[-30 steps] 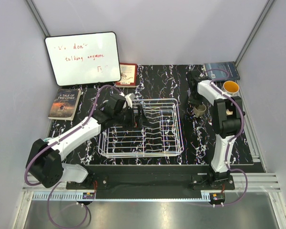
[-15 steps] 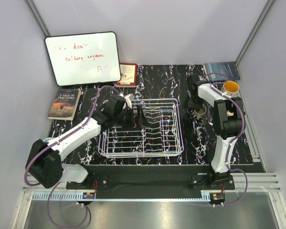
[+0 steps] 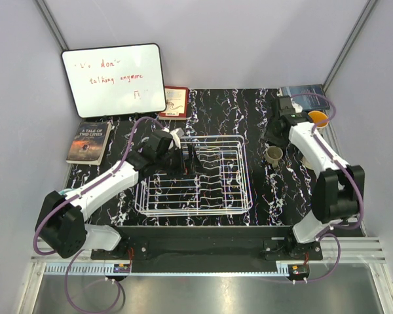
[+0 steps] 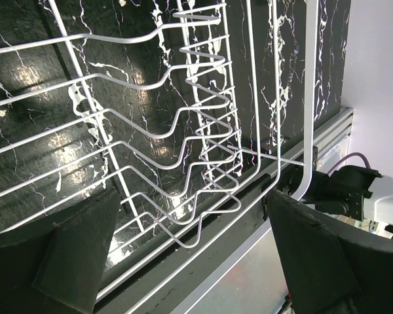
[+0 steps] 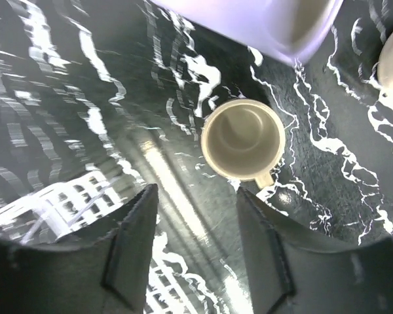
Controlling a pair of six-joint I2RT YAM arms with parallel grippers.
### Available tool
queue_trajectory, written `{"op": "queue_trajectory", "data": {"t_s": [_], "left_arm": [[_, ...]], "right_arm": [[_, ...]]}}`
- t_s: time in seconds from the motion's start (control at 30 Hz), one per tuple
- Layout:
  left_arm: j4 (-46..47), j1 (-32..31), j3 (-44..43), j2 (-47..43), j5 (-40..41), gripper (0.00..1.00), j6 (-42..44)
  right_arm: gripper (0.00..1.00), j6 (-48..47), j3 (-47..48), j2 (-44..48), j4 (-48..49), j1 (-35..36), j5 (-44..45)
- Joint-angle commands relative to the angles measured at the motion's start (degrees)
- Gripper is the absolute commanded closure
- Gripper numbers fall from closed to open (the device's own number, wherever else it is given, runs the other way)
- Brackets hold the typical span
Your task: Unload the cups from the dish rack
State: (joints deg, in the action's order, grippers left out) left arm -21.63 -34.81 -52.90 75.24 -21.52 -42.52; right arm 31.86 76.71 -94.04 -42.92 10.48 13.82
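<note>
Dish rack (image 3: 194,175): the white wire rack is sitting in the middle of the dark marble counter (image 3: 223,108).
Left hand (image 4: 193,209): it is hanging over the far left part of the rack. Its fingers (image 4: 78,255) are standing wide apart and pinching nothing. The rack's wires are showing between them.
Right hand (image 5: 196,196): it is hovering over the counter to the right of the rack. Its fingers (image 5: 131,242) are standing apart and holding nothing.
Cream cup (image 5: 242,139): it is standing upright, mouth up, on the counter outside the rack. It is sitting just past the right hand's fingertips and is not touching them.
Lavender cup (image 5: 262,19): only part of it is showing at the top of the right wrist view, near the cream cup but apart from it.
Orange cup (image 3: 318,120): it is standing at the far right of the counter, beside the right arm.
Whiteboard (image 3: 113,80): it is leaning at the far left, well apart from the rack.
</note>
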Motion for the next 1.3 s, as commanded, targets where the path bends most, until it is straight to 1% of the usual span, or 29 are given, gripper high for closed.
{"op": "queue_trajectory", "data": {"t_s": [0.0,0.13,0.23,0.33,0.67,0.83,1.03,1.27], "left_arm": [[0.18,0.18,-3.08,0.52,1.65,0.02,0.86],[-1.31,0.18,-3.87,0.87,3.76,0.02,2.18],[-1.66,0.27,-3.87,1.48,4.55,0.02,2.36],[-1.57,0.18,-4.22,2.36,4.38,0.02,1.66],[-2.02,0.18,-5.89,3.24,5.70,0.02,2.09],[-2.80,0.09,-6.60,3.86,6.75,0.02,2.88],[-4.65,0.18,-10.19,5.35,7.72,0.02,4.73],[-6.06,0.09,-14.85,7.20,7.81,0.02,6.40]], "right_arm": [[0.36,-0.21,3.01,7.28,-1.64,0.51,-4.31],[0.29,-0.13,0.21,17.81,-1.64,1.65,-4.77],[0.29,-0.91,-0.94,20.64,-2.17,1.65,-3.89],[0.28,-1.62,-1.47,20.91,-2.79,1.65,-3.98],[0.27,-2.33,-5.77,24.87,-1.03,1.65,-8.72],[0.27,-2.24,-7.80,26.71,-0.33,1.65,-8.99],[0.26,-2.06,-7.10,26.89,-0.15,1.65,-9.78],[0.26,-2.50,-4.38,24.96,-0.24,1.65,-9.34]]}}
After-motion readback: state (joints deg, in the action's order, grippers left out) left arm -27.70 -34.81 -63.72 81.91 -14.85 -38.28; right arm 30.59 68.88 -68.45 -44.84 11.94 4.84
